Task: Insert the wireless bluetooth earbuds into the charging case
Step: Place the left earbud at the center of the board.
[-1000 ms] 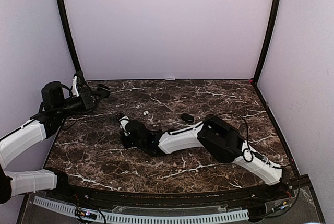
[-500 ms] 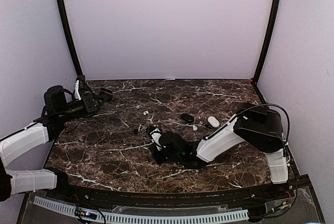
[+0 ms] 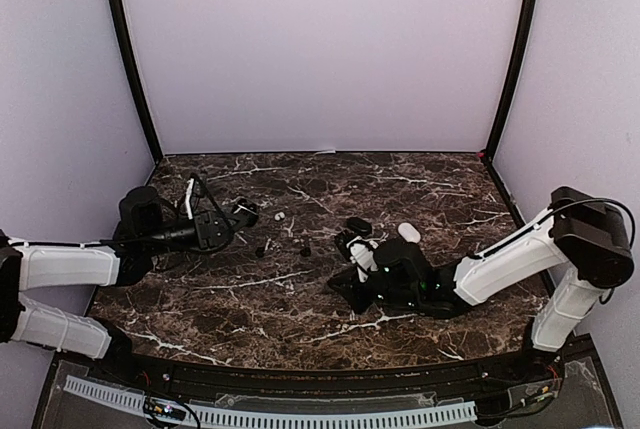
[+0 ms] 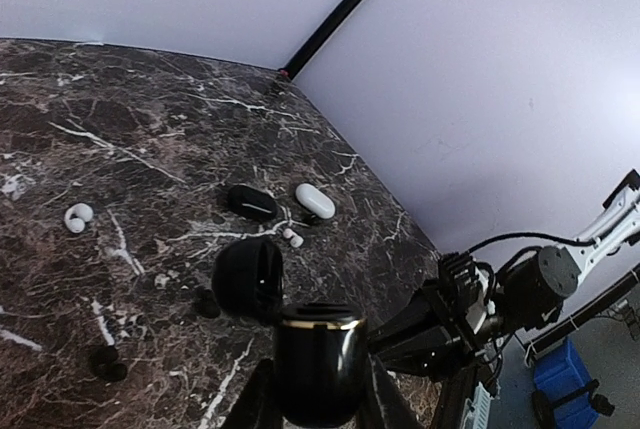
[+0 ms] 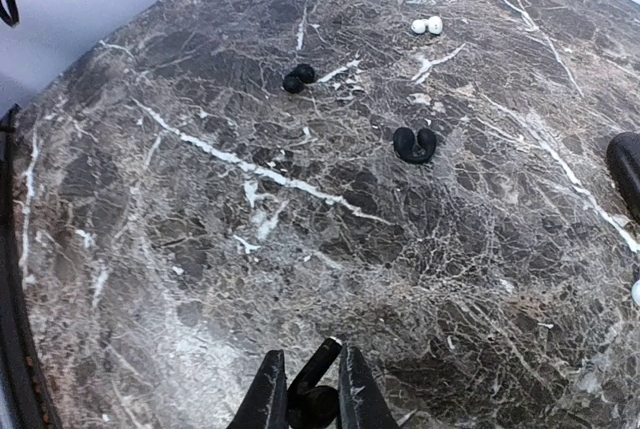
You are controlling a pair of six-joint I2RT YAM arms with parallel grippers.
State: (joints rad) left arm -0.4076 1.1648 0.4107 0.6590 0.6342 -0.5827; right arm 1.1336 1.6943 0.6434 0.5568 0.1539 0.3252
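The left gripper point(image 4: 315, 399), clamped on the open black charging case point(image 4: 310, 359), has swung inward. The right gripper point(image 5: 305, 394), pinching what seems a black earbud point(image 5: 316, 406), has drawn back rightward, so insertion looks near.

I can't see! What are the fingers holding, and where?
The left fingers pinch the open black case by its base; the right fingers pinch what looks like a black earbud between their tips.
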